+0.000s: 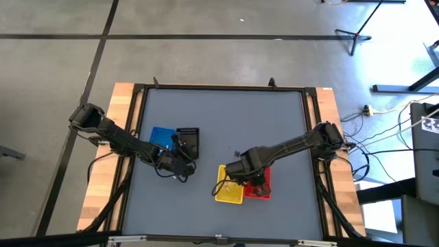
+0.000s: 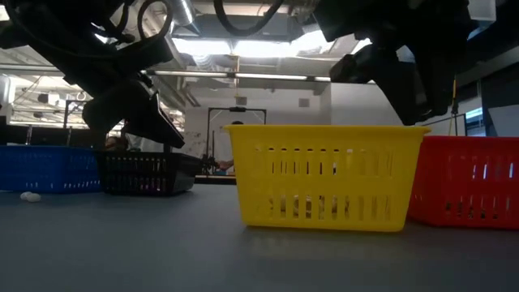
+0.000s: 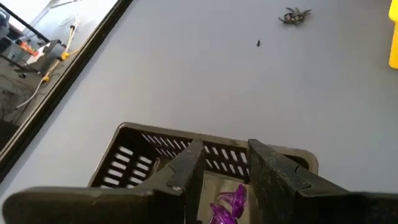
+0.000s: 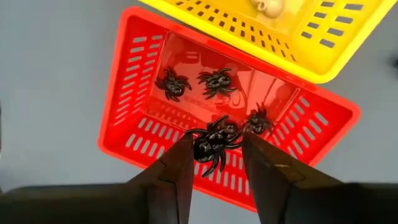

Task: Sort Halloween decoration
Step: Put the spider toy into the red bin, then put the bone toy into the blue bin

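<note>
Left claw (image 3: 227, 171): over black basket (image 3: 134, 155), fingers parted, gripping nothing; purple trinkets (image 3: 227, 205) lie inside the basket. Blue basket (image 1: 161, 136) beside it. One stray spider (image 3: 294, 15) lies on table (image 3: 205, 81). Yellow basket (image 4: 311, 31) holds a pale skull (image 4: 267, 5). Right claw (image 4: 214, 158): above red basket (image 4: 124, 81), pinching a black spider (image 4: 211, 144); more spiders (image 4: 214, 81) lie inside the basket.
</note>
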`<state>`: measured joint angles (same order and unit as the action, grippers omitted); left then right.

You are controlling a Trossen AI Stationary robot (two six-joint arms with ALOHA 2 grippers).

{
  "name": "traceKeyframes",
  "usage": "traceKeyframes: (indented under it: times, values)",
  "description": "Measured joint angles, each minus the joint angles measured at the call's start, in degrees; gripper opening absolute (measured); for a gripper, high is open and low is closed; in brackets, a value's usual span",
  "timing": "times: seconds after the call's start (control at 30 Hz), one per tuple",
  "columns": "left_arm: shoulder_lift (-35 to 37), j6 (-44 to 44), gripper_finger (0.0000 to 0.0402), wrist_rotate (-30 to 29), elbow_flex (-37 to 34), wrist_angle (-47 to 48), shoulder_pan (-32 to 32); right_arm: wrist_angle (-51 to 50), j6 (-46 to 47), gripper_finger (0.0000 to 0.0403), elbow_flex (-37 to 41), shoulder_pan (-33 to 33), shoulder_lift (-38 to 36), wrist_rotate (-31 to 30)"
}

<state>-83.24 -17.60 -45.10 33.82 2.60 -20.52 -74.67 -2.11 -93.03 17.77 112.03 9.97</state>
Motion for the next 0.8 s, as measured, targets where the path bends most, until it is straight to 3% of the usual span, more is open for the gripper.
traceKeyframes:
  times: [0.23,0.5,0.63,0.8]
  values:
    - [0.0,0.4,0.0115,0.2,0.1,-6.6,0.0,0.0,1.0,0.0179,0.0,-0.1,0.0,-0.9]
    - [0.0,5.5,0.0115,6.8,5.5,-6.1,0.0,0.8,1.0,0.0223,0.0,-0.1,0.0,-2.8]
    - [0.0,6.2,0.0115,14.7,11.5,2.4,0.0,1.4,1.0,0.0224,0.0,-0.2,0.0,-2.8]
    - [0.0,5.7,0.0115,28.9,19.0,19.0,0.0,1.4,1.0,0.0224,0.0,-0.2,0.0,-2.8]
